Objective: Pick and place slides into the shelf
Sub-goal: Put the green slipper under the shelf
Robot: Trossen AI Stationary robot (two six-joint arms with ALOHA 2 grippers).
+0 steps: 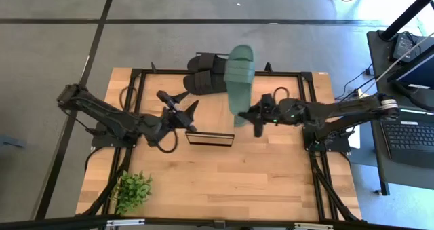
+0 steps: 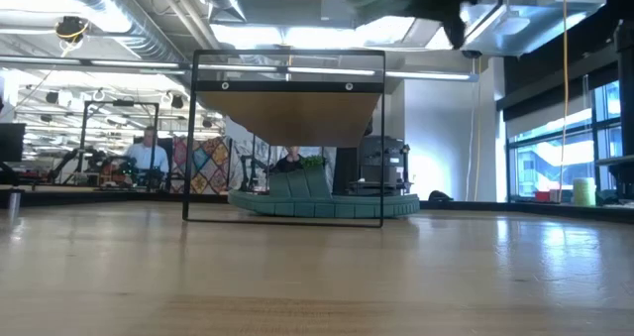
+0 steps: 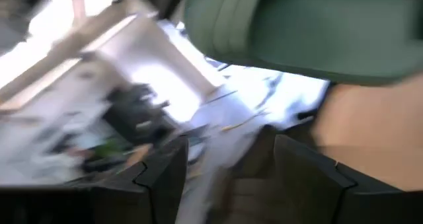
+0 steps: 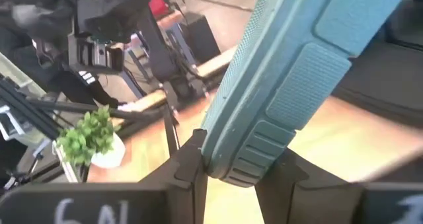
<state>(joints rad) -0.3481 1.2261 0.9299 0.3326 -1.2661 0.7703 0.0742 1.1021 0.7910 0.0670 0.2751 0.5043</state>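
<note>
A dark green slide (image 1: 240, 77) is being gripped at its heel end by the right gripper (image 1: 251, 118) and held raised above the surface (image 1: 271, 169), just beside the shelf (image 1: 210, 139). The left gripper (image 1: 183, 110) is being kept released and empty, near the shelf's other side. Two black slides (image 1: 205, 74) are lying at the far edge. Another green slide (image 2: 327, 203) is seen behind the shelf in the low view.

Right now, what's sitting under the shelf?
One green slide lies beneath the shelf, seen across the table. From above, the plank top covers most of it, so only its end shows.
</note>
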